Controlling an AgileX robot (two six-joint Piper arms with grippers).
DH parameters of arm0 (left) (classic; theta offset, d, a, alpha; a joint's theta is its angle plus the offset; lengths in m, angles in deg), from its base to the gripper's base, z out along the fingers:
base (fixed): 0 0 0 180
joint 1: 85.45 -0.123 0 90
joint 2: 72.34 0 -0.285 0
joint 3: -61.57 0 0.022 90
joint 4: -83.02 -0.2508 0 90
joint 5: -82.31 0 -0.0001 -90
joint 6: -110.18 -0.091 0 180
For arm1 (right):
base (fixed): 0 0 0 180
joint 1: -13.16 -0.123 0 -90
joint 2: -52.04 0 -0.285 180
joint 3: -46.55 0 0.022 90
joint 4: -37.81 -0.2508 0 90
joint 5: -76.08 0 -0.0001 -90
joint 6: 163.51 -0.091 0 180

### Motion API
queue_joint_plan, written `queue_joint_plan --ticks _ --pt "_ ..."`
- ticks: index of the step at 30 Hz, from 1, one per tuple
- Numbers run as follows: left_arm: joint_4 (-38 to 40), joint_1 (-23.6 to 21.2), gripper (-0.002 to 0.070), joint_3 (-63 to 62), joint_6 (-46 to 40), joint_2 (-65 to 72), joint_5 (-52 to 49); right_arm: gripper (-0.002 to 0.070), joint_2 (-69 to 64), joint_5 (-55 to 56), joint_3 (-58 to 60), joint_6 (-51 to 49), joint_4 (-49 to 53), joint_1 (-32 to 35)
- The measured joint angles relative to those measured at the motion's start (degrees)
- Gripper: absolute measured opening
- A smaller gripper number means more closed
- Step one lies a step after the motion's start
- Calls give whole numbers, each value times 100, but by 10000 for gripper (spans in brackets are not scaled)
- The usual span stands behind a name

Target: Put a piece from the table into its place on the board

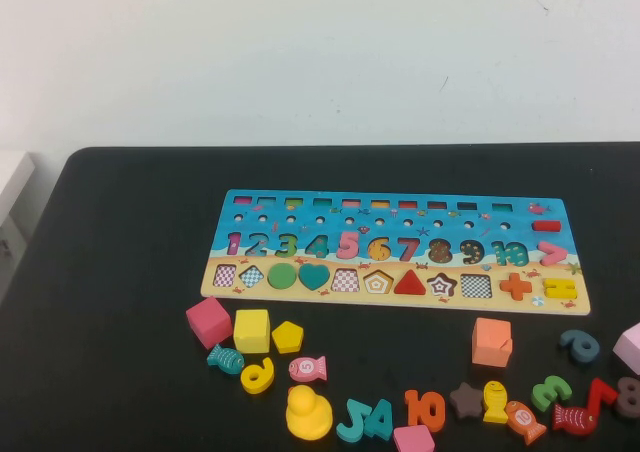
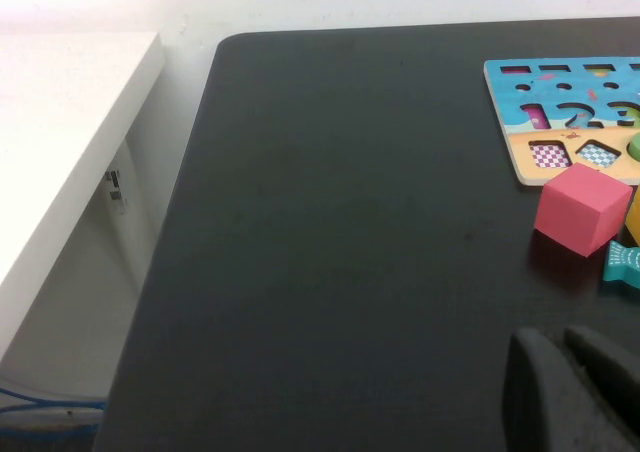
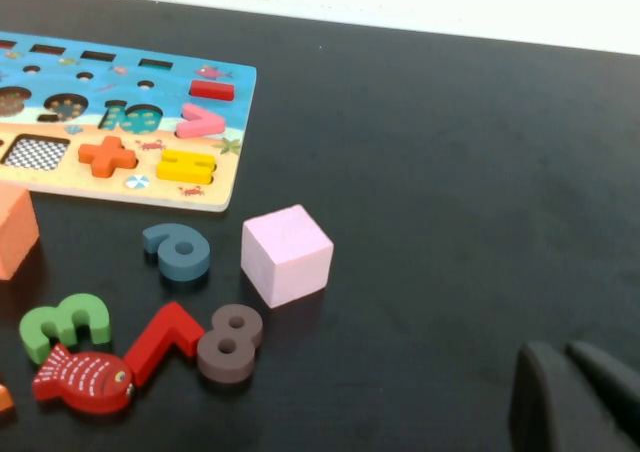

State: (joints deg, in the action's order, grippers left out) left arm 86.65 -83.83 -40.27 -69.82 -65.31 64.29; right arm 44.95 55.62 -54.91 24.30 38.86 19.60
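A matte black counter [image 1: 120,272] fills most of the high view, with a plain white wall behind it and a white shelf edge [image 2: 70,122] beside the counter's left end. A long wooden puzzle board [image 1: 400,204], blue above and sandy below, lies flat near the middle, showing coloured numbers and a row of shape recesses. The pentagon recess [image 1: 377,282] in that row stands open. The small yellow pentagon piece [image 1: 287,337] lies on the counter just in front of the board's left part, beside a yellow cube [image 1: 251,331] and near a pink cube [image 1: 208,322]. Loose numbers, fish and a yellow duck [image 1: 308,413] are scattered along the near edge, with an orange block [image 1: 491,341] to the right. The left pincer [image 2: 570,392] hovers low over bare counter off the board's left end; it is closed. The right pincer [image 3: 575,397] hovers near a pale pink cube [image 3: 286,254] at the right; it is all but closed too.
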Motion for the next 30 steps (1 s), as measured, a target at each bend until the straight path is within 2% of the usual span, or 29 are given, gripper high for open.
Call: queue_joint_plan --ticks 9,13,23,30 --pt "0 0 -1 0 0 0 0 18 0 0 0 0 0 0" --pt "0 0 -1 12 0 0 328 19 0 0 0 0 0 0" --pt "165 0 -1 12 155 0 3673 19 0 0 0 0 3 0" --pt "177 0 -1 12 159 0 5182 18 0 0 0 0 3 0"
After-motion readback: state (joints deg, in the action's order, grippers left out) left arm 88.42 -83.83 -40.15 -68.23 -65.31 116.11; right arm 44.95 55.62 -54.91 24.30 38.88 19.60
